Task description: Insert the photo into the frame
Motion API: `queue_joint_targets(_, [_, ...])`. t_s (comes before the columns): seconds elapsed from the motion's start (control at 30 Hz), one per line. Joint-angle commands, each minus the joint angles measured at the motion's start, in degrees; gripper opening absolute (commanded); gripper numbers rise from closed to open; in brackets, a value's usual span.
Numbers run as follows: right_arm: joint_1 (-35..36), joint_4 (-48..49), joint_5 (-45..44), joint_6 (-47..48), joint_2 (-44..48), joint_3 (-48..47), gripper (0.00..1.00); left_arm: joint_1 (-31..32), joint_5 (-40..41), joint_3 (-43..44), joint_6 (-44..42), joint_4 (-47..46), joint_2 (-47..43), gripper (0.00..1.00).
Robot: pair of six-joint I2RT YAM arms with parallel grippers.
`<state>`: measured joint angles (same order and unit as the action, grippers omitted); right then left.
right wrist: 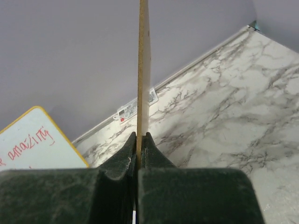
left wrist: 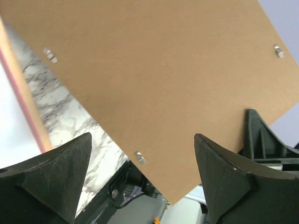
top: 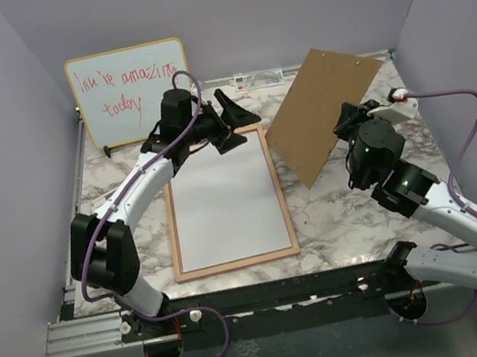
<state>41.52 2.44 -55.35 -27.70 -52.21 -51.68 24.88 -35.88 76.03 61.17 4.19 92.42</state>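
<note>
Marble-patterned table [top: 338, 216] fills the floor of a cell with plain lilac-grey walls, and both arms reach over it from the near edge. Left gripper [top: 231, 122] hangs with its two dark fingers spread wide apart and nothing between them. Just below and to the near side of it lies the frame [top: 235, 263], flat on the marble, its far right corner closest to those fingers. Inside the frame's pinkish wood border the photo [top: 225, 204] lies with its plain white side up. Right gripper [top: 350, 117] is clamped tight on the edge of the brown backing board [top: 323, 108]; its wrist view shows the fingers pressed together on the thin board, seen edge-on. From that grip the board rises tilted, toward the far wall and the left gripper, and off the frame's right side. In the left wrist view the board's brown face fills the space beyond the open fingers, with small metal clips [left wrist: 140, 157] on it. Beyond the left gripper, a yellow-edged whiteboard [top: 131, 91] with red handwriting leans on the far wall.
</note>
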Motion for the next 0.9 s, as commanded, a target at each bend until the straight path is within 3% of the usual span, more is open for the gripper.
queue_joint_targets(0.0, [0.4,-6.1,-6.4,-12.7,1.0,-0.7,0.01,0.4,4.0,-3.1,-2.2,2.6,-2.2,0.91])
queue_joint_targets(0.17, [0.4,-11.2,-8.1,-16.8,-0.2,-2.4,0.01,1.6,4.3,-11.0,2.6,1.1,-2.9,0.93])
queue_joint_targets(0.3, [0.4,-15.2,-8.6,-20.7,0.1,-2.3,0.01,5.4,6.5,-17.7,13.3,-15.4,-2.0,0.95])
queue_joint_targets(0.4, [0.4,-18.1,-9.2,-22.6,0.2,-2.9,0.00,8.1,8.3,-17.9,18.8,-23.7,1.3,0.95])
queue_joint_targets(0.67, [0.4,-25.5,-11.4,-29.2,0.4,-4.1,0.01,13.1,17.4,-16.6,28.0,-31.4,7.4,0.94])
queue_joint_targets(0.8, [0.4,-26.8,-12.5,-29.7,0.7,-4.8,0.01,15.2,18.9,-17.1,31.7,-33.0,10.3,0.89])
queue_joint_targets(0.87, [0.4,-27.7,-12.8,-30.0,0.7,-5.3,0.01,15.7,18.9,-17.2,34.1,-35.4,11.9,0.81])
